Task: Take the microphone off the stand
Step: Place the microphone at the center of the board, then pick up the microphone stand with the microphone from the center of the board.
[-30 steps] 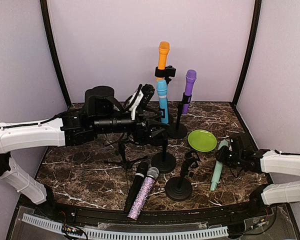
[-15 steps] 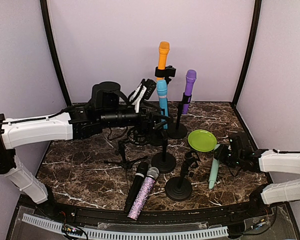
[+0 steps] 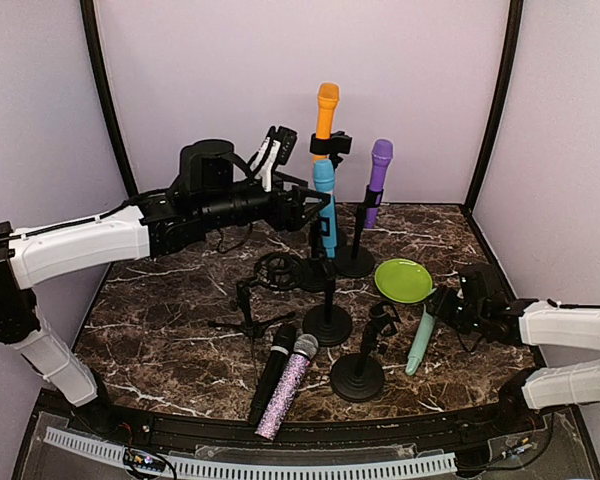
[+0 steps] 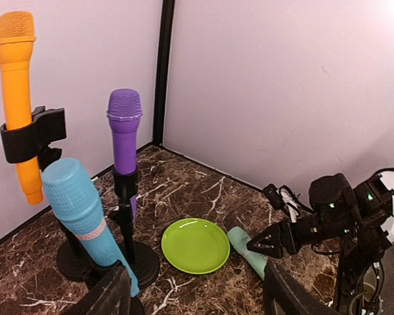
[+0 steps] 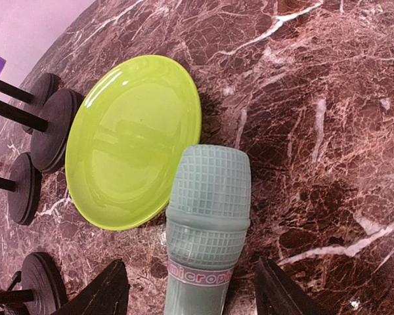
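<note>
From above, you see your left gripper [image 3: 308,203] reached out toward the back of the table [image 3: 160,330]. It is level with the blue microphone [image 3: 326,205], which stands upright in its stand [image 3: 327,290]. From here you cannot tell whether the fingers touch it. Behind it, an orange microphone [image 3: 326,115] and a purple microphone [image 3: 380,168] sit in stands of their own. Your right gripper [image 3: 443,304] is low on the right, over the upper end of the mint microphone [image 3: 418,342]. That one is off any stand and lies flat on the table, just beside the green plate [image 3: 404,281]. A black microphone [image 3: 270,368] and a glittery microphone [image 3: 290,383] lie side by side near the front edge, with an empty stand [image 3: 358,375] next to them.

In your left wrist view, the fingers [image 4: 108,295] are spread wide with nothing between them. The blue microphone [image 4: 85,216] leans just in front of the left-hand finger, outside the gap. Farther off, your right gripper [image 4: 270,241] hangs over the mint microphone [image 4: 248,249] beside the plate [image 4: 196,246].

In your right wrist view, the fingers [image 5: 98,292] stand well apart on either side of the mint microphone [image 5: 207,223], with a gap on each side, so nothing is pinched. The microphone's mesh head lies just beside the plate's rim [image 5: 131,141]. Round black stand bases [image 5: 59,128] line the left edge.
</note>
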Controlling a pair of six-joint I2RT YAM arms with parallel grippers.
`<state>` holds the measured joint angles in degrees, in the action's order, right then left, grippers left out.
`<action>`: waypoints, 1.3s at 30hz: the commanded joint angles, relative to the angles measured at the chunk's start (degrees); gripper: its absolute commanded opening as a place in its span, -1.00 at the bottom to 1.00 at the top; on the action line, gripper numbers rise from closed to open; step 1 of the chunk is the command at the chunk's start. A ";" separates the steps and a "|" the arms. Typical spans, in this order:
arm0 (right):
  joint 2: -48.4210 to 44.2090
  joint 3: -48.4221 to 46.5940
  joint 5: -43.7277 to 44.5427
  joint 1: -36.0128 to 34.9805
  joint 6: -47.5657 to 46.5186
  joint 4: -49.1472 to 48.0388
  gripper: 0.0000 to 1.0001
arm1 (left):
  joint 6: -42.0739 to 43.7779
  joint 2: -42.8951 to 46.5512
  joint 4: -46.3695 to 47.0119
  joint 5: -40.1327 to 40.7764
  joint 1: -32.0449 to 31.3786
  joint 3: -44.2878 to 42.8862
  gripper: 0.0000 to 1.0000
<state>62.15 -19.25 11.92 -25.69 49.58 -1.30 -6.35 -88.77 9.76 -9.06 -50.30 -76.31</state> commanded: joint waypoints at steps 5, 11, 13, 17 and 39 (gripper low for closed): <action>-6.35 -0.32 2.18 0.38 -1.46 0.07 0.47 | -6.87 -10.38 -2.83 5.23 3.65 -9.53 0.49; -11.35 -0.47 3.34 0.47 -2.32 1.12 0.66 | -12.56 -17.62 -1.24 2.63 5.57 -13.91 0.52; -12.22 -0.38 3.32 0.49 -2.30 1.12 0.70 | -12.86 -19.66 -0.89 2.78 5.71 -15.47 0.53; -12.91 -0.14 3.15 0.56 -2.56 1.12 0.72 | -12.73 -22.85 0.20 4.27 5.79 -17.71 0.54; -14.63 1.67 3.63 0.73 -2.56 1.12 0.72 | -14.36 -20.92 14.35 -0.17 5.99 -11.95 -0.91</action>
<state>47.88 -18.00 14.28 -25.43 47.37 0.56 -19.42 -114.78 19.97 -4.80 -44.14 -89.93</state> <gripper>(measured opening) 0.859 0.349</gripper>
